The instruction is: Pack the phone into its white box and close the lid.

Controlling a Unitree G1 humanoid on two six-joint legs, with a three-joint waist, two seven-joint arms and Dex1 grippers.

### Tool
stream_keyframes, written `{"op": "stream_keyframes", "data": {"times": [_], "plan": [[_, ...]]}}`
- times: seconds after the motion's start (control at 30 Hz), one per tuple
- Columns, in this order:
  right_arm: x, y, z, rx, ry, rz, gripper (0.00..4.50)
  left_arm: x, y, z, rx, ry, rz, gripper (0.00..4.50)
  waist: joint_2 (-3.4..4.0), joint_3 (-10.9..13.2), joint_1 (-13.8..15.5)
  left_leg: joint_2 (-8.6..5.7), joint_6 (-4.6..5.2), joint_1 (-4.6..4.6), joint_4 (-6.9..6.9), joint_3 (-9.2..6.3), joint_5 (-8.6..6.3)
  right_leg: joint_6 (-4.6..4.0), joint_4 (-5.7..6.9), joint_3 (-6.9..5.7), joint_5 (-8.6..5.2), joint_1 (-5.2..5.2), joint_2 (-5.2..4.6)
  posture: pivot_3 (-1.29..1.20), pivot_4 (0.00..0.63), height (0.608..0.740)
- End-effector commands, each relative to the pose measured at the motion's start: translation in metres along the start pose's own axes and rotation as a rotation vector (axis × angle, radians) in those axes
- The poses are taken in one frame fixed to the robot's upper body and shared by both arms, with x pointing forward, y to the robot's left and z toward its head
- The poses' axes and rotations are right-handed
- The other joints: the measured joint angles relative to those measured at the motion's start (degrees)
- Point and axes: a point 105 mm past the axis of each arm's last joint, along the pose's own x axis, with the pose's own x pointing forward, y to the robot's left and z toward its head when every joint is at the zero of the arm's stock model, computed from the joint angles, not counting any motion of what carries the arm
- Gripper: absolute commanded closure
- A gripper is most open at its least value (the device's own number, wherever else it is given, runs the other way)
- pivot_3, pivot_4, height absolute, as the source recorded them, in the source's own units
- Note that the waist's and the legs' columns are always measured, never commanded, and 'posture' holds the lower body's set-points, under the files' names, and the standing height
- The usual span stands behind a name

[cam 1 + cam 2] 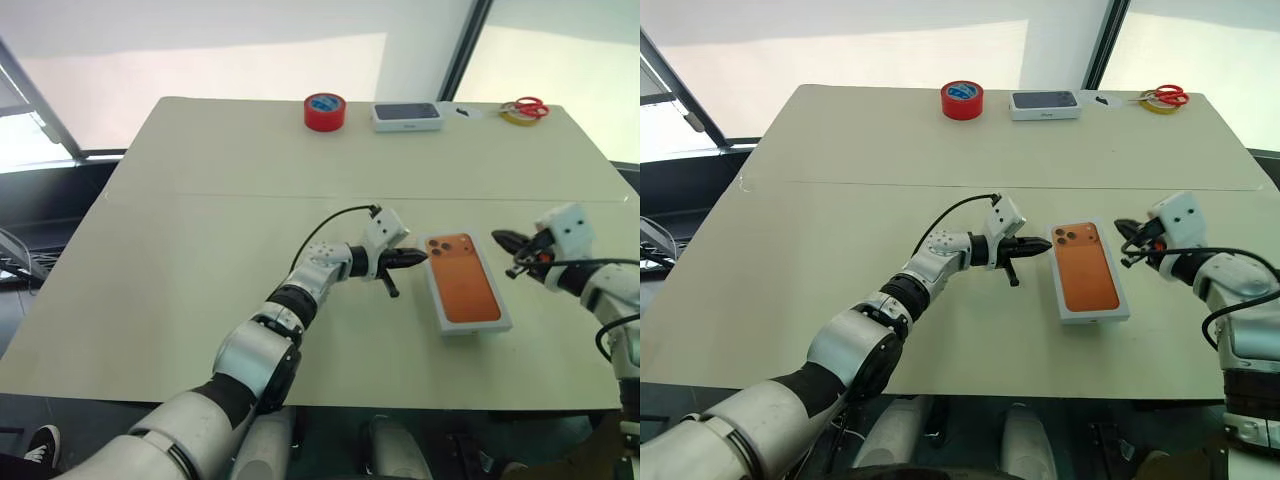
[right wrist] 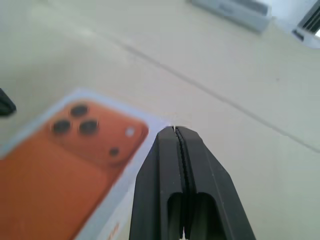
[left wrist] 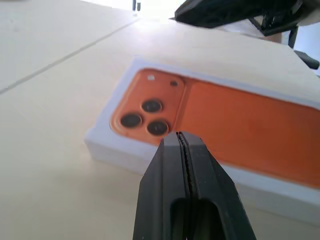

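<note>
- White box (image 1: 1092,312): lies flat on the bench (image 1: 840,260) at about 4 o'clock from the bench's middle, long side running near-to-far. Its top shows an orange phone (image 1: 1085,268) with dark lenses at the far end. Whether this is the phone bedded in the open box or a picture on a closed lid cannot be told.
- Left claw (image 1: 1040,243): closed, empty, pointing level at the box from its 9 o'clock side, tip just beside the lens end and not touching. Judged placed to steady or nudge the box from that flank.
- Right claw (image 1: 1124,228): closed, empty, hanging at the box's 2 o'clock, near the far corner and clear of it. Judged the opposing partner, so the box sits between the two.
- Red tape roll (image 1: 962,100): far edge, 12 o'clock, well apart from the work.
- White box with dark top (image 1: 1045,104): far edge, just beside the tape.
- Scissors (image 1: 1166,95): red-handled, on a yellow tape roll (image 1: 1157,106), far corner at 1 o'clock.
- Bench: pale beige, matte, with a straight seam across.
- Room: bright white panels and dark slanted window frames beyond; dark floor around.
</note>
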Motion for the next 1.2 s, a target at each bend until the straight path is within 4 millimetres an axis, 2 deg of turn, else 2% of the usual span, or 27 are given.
{"op": "stream_keyframes", "data": {"times": [0.03,0.13,0.2,0.27,0.4,0.57,0.67,0.77,0.87,0.93,1.0,1.07,1.1,1.17,1.2], "plan": [[-0.008,0.027,0.006,0.002,-0.011,0.158,4.48,0.025,-0.026,0.006,0.050,-0.002,-0.058,4.50,-0.02,0.01,0.06,0.00,0.00,0.00,-0.01,0.00,0.00,0.01,0.00,0.00,0.00,0.01,0.00,0.00,0.150,0.738],[-0.011,0.035,-0.019,-0.055,0.117,0.190,4.48,0.028,-0.032,-0.001,0.038,0.025,-0.075,4.50,-0.02,0.01,-0.03,0.00,0.00,0.01,0.01,-0.05,0.00,0.02,-0.01,-0.03,0.00,0.04,0.01,0.00,0.150,0.738],[-0.015,0.024,-0.059,-0.207,0.320,0.123,4.48,0.029,-0.035,-0.007,0.057,0.052,-0.074,4.50,0.02,-0.01,-0.12,-0.01,-0.03,0.01,0.04,0.00,-0.02,0.00,0.00,0.01,-0.01,0.03,-0.01,0.00,0.150,0.738],[-0.020,0.021,-0.078,-0.254,0.402,0.111,4.48,0.029,-0.036,-0.012,0.078,0.073,-0.071,4.50,0.03,-0.02,-0.09,-0.01,-0.10,0.02,0.06,0.02,-0.06,-0.03,0.01,0.01,-0.03,0.00,-0.01,0.00,0.150,0.738],[-0.022,0.027,-0.082,-0.286,0.416,0.147,4.48,0.028,-0.035,-0.016,0.020,0.088,-0.065,4.50,-0.01,-0.01,-0.02,0.00,-0.11,0.04,0.06,-0.01,-0.07,-0.02,-0.01,0.00,-0.02,0.06,0.00,0.00,0.150,0.738],[-0.015,0.043,-0.065,-0.250,0.313,0.202,4.48,0.020,-0.035,-0.024,-0.051,0.104,-0.108,4.50,-0.01,0.00,-0.10,-0.01,-0.11,0.05,0.08,-0.03,-0.07,-0.01,-0.02,-0.03,-0.02,0.11,0.00,0.00,0.150,0.738],[-0.016,0.051,-0.063,-0.174,0.303,0.252,4.50,0.016,-0.032,-0.024,-0.061,0.096,-0.108,3.13,-0.01,-0.01,-0.12,0.01,-0.02,0.05,0.06,-0.03,-0.01,-0.01,-0.01,-0.03,-0.02,0.09,0.02,0.00,0.150,0.738],[-0.017,0.053,-0.060,-0.093,0.284,0.283,3.62,0.013,-0.028,-0.018,-0.076,0.068,-0.108,1.61,-0.02,0.00,-0.13,0.02,-0.01,0.05,0.06,-0.04,0.00,-0.01,-0.01,-0.02,-0.02,0.09,0.02,0.00,0.150,0.738],[-0.013,0.048,-0.047,-0.110,0.231,0.260,2.12,0.007,-0.016,-0.004,-0.081,0.004,-0.080,0.01,-0.02,0.00,-0.13,0.02,-0.01,0.05,0.06,-0.04,-0.01,-0.01,-0.01,-0.02,-0.02,0.10,0.01,0.00,0.150,0.738],[-0.008,0.041,-0.026,-0.072,0.141,0.228,1.01,-0.009,0.002,0.009,-0.027,-0.036,-0.043,0.00,-0.02,0.01,-0.15,0.02,-0.02,0.05,0.06,-0.04,-0.01,-0.01,0.00,-0.02,-0.02,0.08,0.01,0.00,0.150,0.738],[-0.005,0.039,-0.005,-0.009,0.049,0.234,0.03,-0.035,0.022,0.021,0.009,-0.067,-0.001,0.00,0.02,0.01,-0.38,0.01,-0.02,0.02,0.06,-0.02,-0.01,0.00,0.01,0.01,-0.02,0.03,0.00,0.00,0.150,0.738],[-0.005,0.048,0.007,0.026,0.002,0.294,0.03,-0.068,0.036,0.027,0.017,-0.088,0.035,0.00,0.05,-0.01,-1.00,0.04,-0.02,0.02,-0.02,-0.01,0.00,0.01,0.06,0.06,-0.01,-0.02,0.02,0.00,0.150,0.738],[-0.005,0.053,0.009,0.030,-0.004,0.318,0.03,-0.079,0.039,0.028,0.017,-0.094,0.049,0.00,0.05,-0.01,-1.51,0.07,-0.03,0.02,-0.05,-0.02,0.00,0.01,0.09,0.06,-0.01,-0.04,0.03,0.00,0.150,0.738],[-0.009,0.065,0.007,0.044,0.018,0.383,0.03,-0.104,0.045,0.022,0.006,-0.060,0.088,0.00,0.06,-0.02,-1.80,0.17,-0.05,0.05,-0.14,-0.09,0.01,0.04,0.09,0.07,0.00,-0.05,0.12,0.00,0.150,0.738],[-0.010,0.068,0.005,0.061,0.033,0.401,0.03,-0.110,0.045,0.020,0.003,-0.044,0.099,0.00,0.06,-0.02,-1.74,0.19,-0.05,0.05,-0.17,-0.11,0.01,0.04,0.10,0.06,0.00,-0.06,0.14,0.00,0.150,0.738]]}}
